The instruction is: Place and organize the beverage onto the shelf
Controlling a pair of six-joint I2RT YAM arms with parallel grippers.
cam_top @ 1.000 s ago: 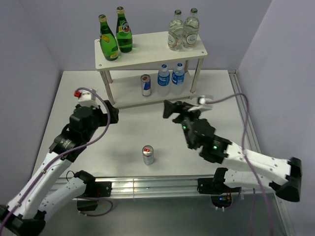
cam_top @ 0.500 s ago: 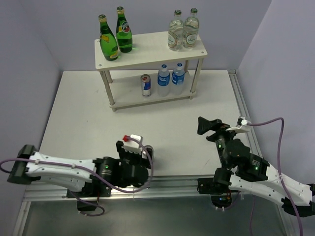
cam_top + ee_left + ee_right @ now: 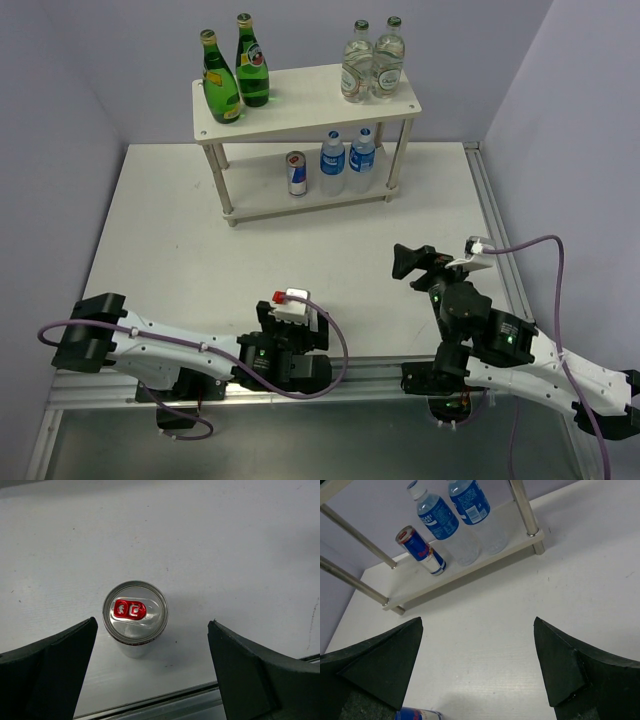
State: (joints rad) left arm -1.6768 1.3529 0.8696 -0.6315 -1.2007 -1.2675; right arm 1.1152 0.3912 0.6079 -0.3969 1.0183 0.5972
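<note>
Sliding right since before, the left gripper (image 3: 292, 325) now hangs over the near edge of the white table (image 3: 180, 230). Left wrist: its fingers stand wide apart around the upright silver-blue metal can (image 3: 135, 616), not touching. Right wrist: the right gripper (image 3: 478, 620) is spread wide, facing the white two-tier shelf (image 3: 415, 582).

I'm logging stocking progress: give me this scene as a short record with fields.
top tier of shelf: two green bottles left, two clear glass bottles right
lower tier: shelved can, two water bottles
off shelf: loose can, upright on table
left gripper: open, straddling loose can, not touching
right gripper: open, empty, facing shelf
</note>
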